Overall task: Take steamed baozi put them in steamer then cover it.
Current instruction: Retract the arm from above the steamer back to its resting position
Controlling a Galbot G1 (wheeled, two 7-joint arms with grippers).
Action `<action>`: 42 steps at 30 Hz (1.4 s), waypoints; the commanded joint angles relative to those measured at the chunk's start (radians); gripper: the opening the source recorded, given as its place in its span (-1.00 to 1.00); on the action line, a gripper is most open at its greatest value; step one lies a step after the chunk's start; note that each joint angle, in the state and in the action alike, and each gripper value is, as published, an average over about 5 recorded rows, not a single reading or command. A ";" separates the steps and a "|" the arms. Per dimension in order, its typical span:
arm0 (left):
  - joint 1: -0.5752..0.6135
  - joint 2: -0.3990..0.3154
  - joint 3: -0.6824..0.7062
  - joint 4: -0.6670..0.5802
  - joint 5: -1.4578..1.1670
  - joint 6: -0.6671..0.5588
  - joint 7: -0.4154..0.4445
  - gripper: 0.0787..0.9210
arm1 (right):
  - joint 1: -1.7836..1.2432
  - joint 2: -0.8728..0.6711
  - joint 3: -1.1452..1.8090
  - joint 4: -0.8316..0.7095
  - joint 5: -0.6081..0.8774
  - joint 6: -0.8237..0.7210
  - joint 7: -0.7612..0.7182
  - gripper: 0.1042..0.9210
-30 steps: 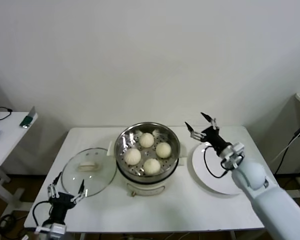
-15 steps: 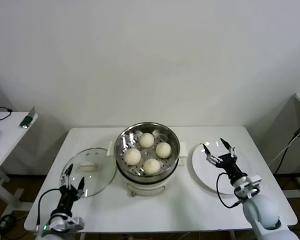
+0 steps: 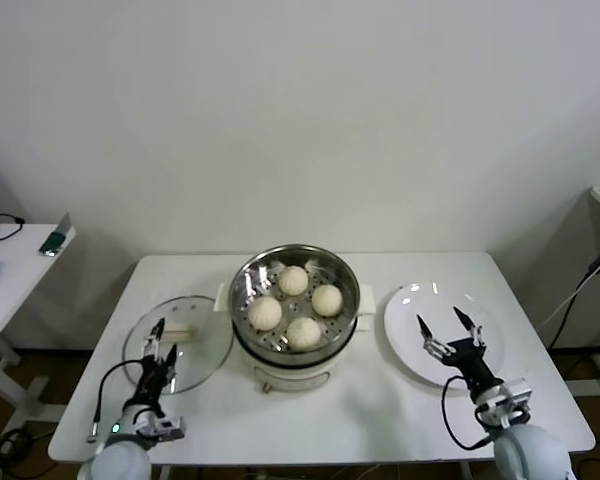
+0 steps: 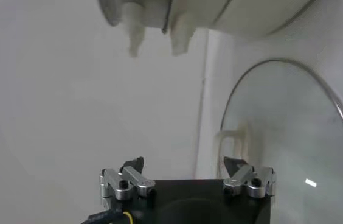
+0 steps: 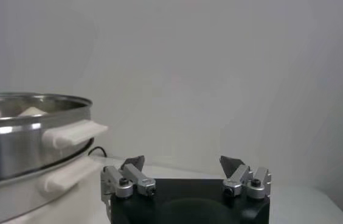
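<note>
Four buns (image 3: 295,306) in steamer (image 3: 352,276); left gripper (image 3: 161,346) spread over lid (image 3: 208,345), right gripper (image 3: 446,329) spread over plate (image 3: 405,312).

Four baozi (image 3: 294,306) sit in one steamer (image 3: 345,322). One glass lid (image 3: 212,345), one white plate (image 3: 405,320), one table (image 3: 360,410). Two grippers: left (image 3: 161,337), right (image 3: 448,325).
</note>
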 commanded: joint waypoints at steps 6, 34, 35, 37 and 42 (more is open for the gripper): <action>-0.188 -0.024 0.006 0.227 0.093 0.000 -0.037 0.77 | -0.041 0.057 0.030 -0.016 -0.059 0.016 -0.013 0.76; -0.268 -0.007 0.013 0.332 0.104 -0.025 -0.078 0.54 | -0.022 0.124 0.012 -0.073 -0.150 0.053 -0.061 0.76; -0.267 -0.006 0.013 0.332 0.102 -0.025 -0.076 0.46 | -0.022 0.125 0.012 -0.075 -0.151 0.054 -0.062 0.76; -0.267 -0.005 0.014 0.336 0.100 -0.026 -0.072 0.33 | -0.021 0.129 0.013 -0.079 -0.154 0.057 -0.063 0.76; -0.271 -0.005 0.015 0.356 0.101 -0.034 -0.061 -0.02 | -0.020 0.139 0.016 -0.085 -0.163 0.065 -0.068 0.76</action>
